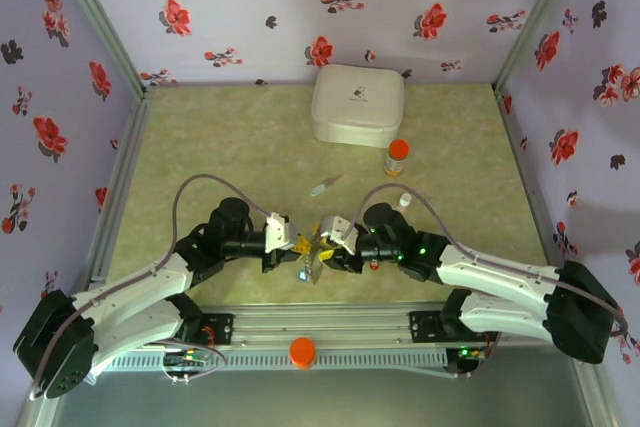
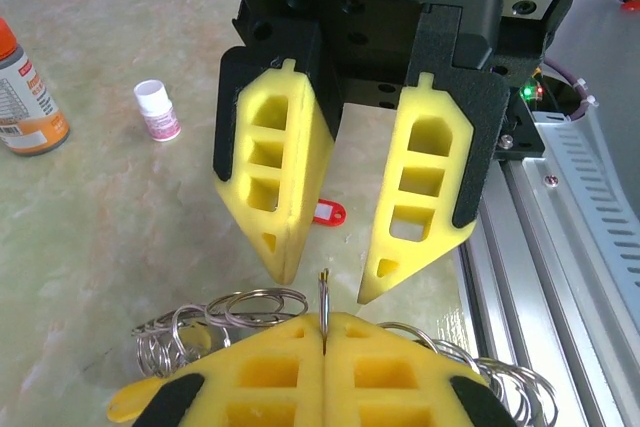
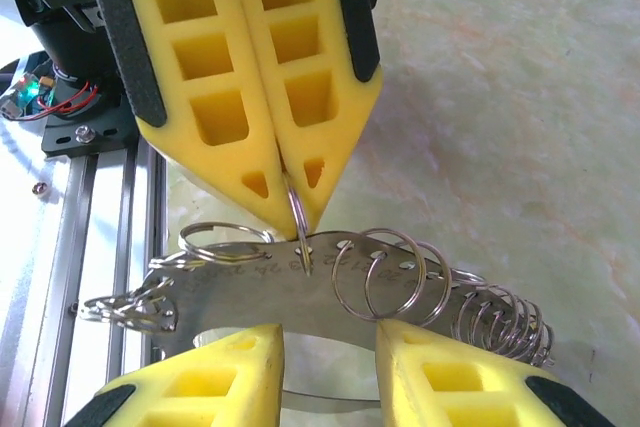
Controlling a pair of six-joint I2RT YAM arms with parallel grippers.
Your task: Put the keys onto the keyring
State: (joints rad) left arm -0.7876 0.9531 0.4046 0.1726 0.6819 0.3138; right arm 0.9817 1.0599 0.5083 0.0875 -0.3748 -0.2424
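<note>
Floral-papered walls close round a pale green marbled table [image 1: 200,147]. Above it, between the two end effectors, hangs the keyring [image 3: 250,287], a grey metal band hung with many split rings. The likeliest slip, I judge, is at the left end effector [image 3: 290,209]. It is clenched on the thin edge of one split ring [image 3: 299,235] with only its foam tips, so a small twist or pull could let the wire spring free. A pull could also swing the whole band toward the rail, since the right end effector [image 2: 328,287] stands parted and, as far as I can see, grips nothing. Closing it carelessly might nip a neighbouring ring or the opposing tips. The red key [image 2: 325,214] lies on the table behind those parted fingers, apart from the band and not yet threaded. The left arm [image 1: 140,297] and right arm [image 1: 490,277] reach inward from their bases, elbows bent. Their wrists are turned so the end effectors face each other tip to tip over the keyring.
</note>
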